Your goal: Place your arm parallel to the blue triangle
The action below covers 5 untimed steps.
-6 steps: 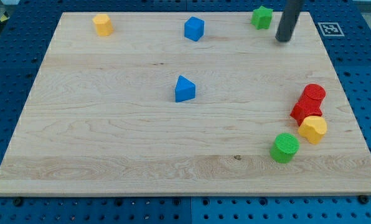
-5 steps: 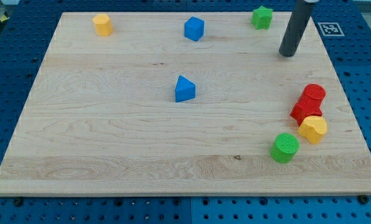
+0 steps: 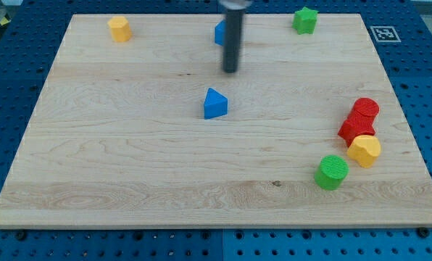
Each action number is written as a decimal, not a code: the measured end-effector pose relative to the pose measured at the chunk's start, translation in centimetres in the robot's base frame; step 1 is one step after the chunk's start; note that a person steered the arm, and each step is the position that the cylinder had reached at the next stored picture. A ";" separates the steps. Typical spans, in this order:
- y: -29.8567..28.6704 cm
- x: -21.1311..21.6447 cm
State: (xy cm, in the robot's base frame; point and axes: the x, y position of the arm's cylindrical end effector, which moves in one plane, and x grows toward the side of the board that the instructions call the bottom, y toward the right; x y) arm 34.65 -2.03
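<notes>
The blue triangle [image 3: 215,104] lies near the middle of the tabletop [image 3: 129,159]. It looks small, light and stiff, so it probably slides at a soft push on a flat side. There is no pincer, only a rod; my tip [image 3: 230,70] stands just beyond the triangle, apart from it.

I count two blue, two green, two yellow and two red blocks.

Straight dark grey rod; smooth, round; my tip [image 3: 230,71] blunt
</notes>
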 end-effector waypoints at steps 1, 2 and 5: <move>-10.0 0.0; -14.2 0.0; -16.3 12.7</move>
State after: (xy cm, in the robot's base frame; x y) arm 47.31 -18.31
